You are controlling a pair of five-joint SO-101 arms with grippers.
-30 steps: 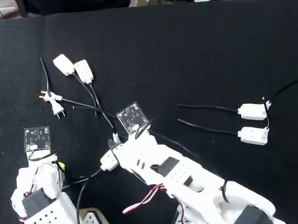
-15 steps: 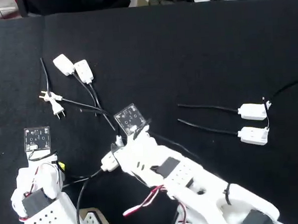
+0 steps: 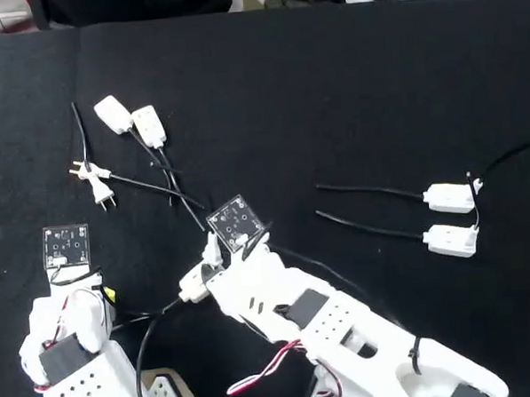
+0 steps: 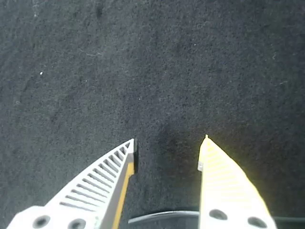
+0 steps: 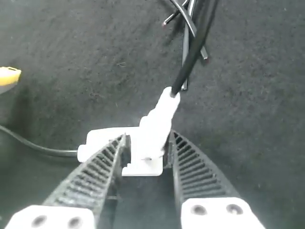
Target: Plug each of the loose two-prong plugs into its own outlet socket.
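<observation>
Near centre of the tabletop (image 3: 348, 87), right tool (image 5: 149, 138) sits part open around the white plug (image 5: 157, 119) touching a loose outlet socket (image 5: 102, 138), left tool (image 4: 169, 140) gapes empty; risk: unheld socket could skid under a push, or the black cord (image 5: 190, 57) could twist the plug off line.

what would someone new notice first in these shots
The big white right arm reaches in from the near edge of the black table, and the right gripper is part open around a white plug with a black cord. Next comes the loose two-prong plug lying far left. The left gripper is open above bare cloth.
</observation>
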